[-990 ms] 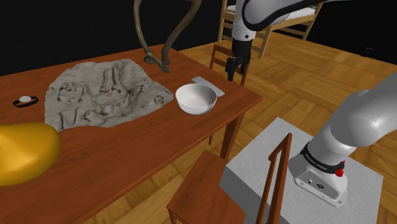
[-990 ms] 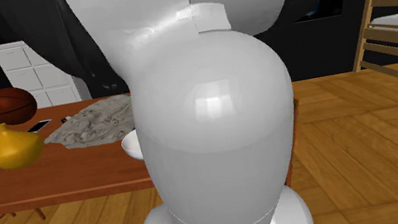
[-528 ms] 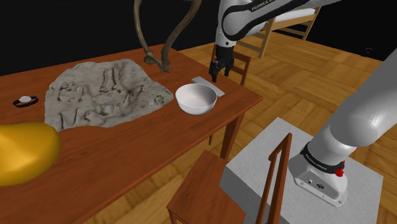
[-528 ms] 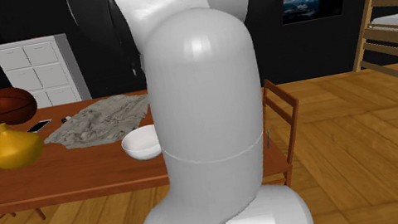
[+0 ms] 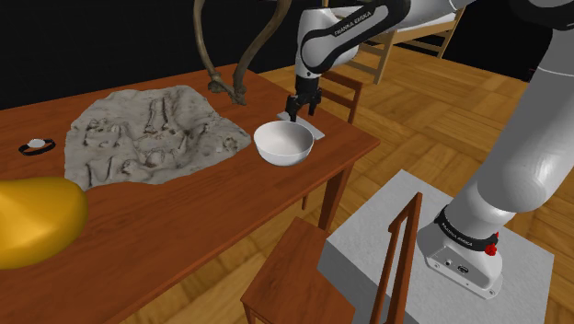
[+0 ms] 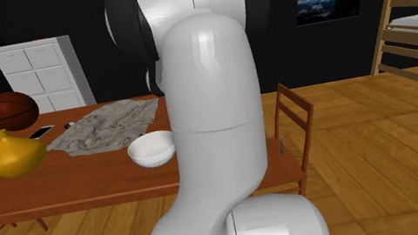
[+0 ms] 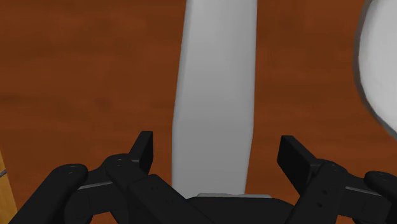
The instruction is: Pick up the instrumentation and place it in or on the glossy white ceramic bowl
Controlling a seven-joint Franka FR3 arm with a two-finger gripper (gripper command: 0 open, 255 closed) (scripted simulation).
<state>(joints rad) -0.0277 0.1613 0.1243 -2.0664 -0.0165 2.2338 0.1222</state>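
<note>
The instrumentation is a flat, pale grey oblong (image 5: 318,132) lying on the wooden table (image 5: 184,216) just behind the white bowl (image 5: 283,143), near the table's far right corner. My gripper (image 5: 294,114) hangs low over it, open, at the bowl's far rim. In the wrist view the oblong (image 7: 216,89) runs lengthwise between the spread fingers (image 7: 145,147), which do not touch it; my gripper (image 7: 218,147) holds nothing. The bowl's rim (image 7: 380,63) shows to one side. In the second exterior view the bowl (image 6: 151,149) sits beside the white arm, which hides the hand.
A rumpled grey cloth-like slab (image 5: 147,133) covers the table's middle. A yellow gourd (image 5: 32,221), a small black ring (image 5: 37,145) and a brown curved stand (image 5: 235,69) are also there. Wooden chairs (image 5: 336,90) (image 5: 299,276) flank the table. A basketball (image 6: 11,110) lies at the far end.
The gripper has swung toward the shoulder view's left and come down, from beside the chair beyond the table edge to just over the oblong by the bowl. It stays open.
</note>
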